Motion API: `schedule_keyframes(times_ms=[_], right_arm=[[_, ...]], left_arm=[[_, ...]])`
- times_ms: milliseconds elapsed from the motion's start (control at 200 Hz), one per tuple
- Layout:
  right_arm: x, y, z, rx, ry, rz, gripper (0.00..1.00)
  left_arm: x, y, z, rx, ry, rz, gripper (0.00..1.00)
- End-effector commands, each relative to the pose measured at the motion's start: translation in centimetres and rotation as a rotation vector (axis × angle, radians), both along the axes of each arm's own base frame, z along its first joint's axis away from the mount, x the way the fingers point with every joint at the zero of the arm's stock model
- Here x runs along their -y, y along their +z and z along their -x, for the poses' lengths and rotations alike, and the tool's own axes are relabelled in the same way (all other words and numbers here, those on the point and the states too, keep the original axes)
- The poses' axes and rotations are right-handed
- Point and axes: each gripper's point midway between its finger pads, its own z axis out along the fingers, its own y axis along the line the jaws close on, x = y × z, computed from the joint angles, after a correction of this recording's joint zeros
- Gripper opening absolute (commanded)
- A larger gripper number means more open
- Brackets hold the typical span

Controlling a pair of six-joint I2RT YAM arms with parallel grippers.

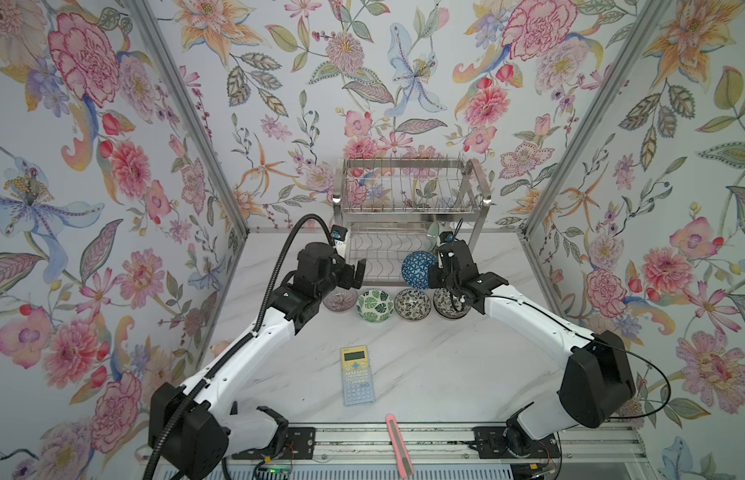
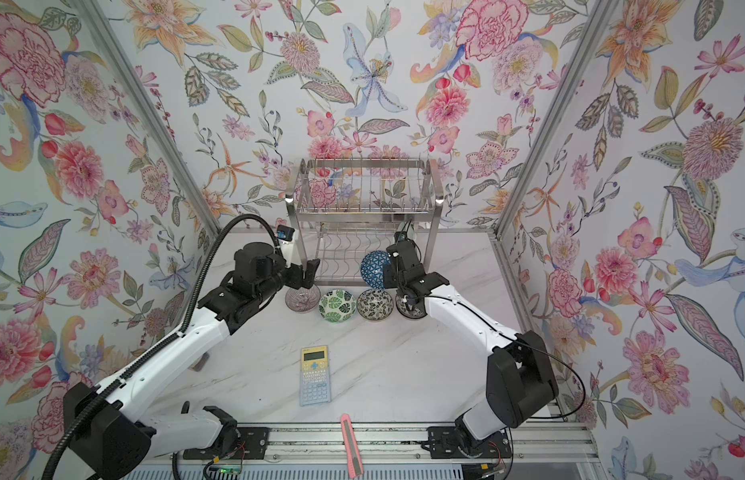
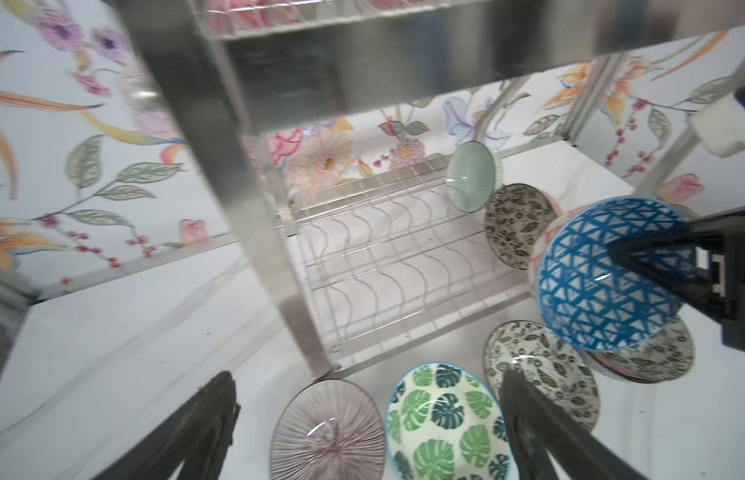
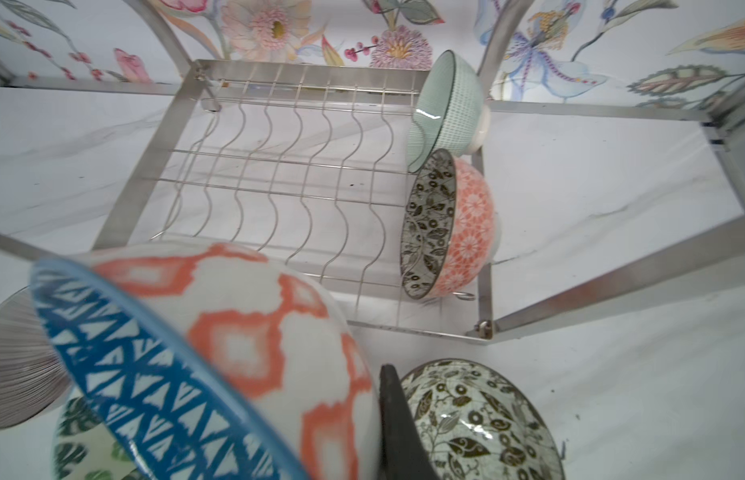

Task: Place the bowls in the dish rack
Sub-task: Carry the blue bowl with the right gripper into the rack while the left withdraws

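The steel dish rack (image 1: 404, 210) stands at the back of the table. At the right end of its lower tier, a celadon bowl (image 4: 445, 108) and a floral bowl with an orange outside (image 4: 450, 224) stand on edge. My right gripper (image 4: 362, 395) is shut on the rim of the blue triangle bowl (image 1: 418, 270), holding it tilted just in front of that tier. On the table sit the pinkish bowl (image 1: 339, 301), the green leaf bowl (image 1: 375, 306) and two black-white floral bowls (image 1: 412, 304). My left gripper (image 3: 362, 415) hangs open above the pinkish bowl, holding nothing.
A yellow and blue calculator (image 1: 356, 376) lies mid-table and a pink utility knife (image 1: 399, 444) lies across the front rail. The second floral bowl (image 1: 447, 305) sits partly under my right arm. Flowered walls close in the left, right and back.
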Motion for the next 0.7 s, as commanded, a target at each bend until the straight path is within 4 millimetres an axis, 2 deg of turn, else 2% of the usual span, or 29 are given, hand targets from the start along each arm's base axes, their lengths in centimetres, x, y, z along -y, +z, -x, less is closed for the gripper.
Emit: schedule_keyframes(times_ms=[0,105,250,460,696], right_arm=[[1.7,1.2,-1.9,0.067,-0.119,0.163,0.00],[1.5,0.7,-3.2,0.079,-0.142,0.255,0.00],[1.3,0.4,-5.2,0.100,-0.189,0.362,0.00],[0.5,0.2,-8.7,0.144,-0.248,0.492,0.00],[-1.2,0.5,-12.7,0.215,-0.294,0.599,0.00]], left_arm=[[-2.2,-1.4,1.2,-0.031,0.025,-0.122,0.99],[-3.3,-1.9,1.6,-0.055,0.023,-0.154,0.99],[-5.9,-3.2,2.0,-0.064,0.057,-0.154,0.99],[-7.1,-4.7,2.1,-0.067,0.056,-0.093,0.99],[-7.1,-3.9,2.7,-0.038,0.050,-0.077,0.99]])
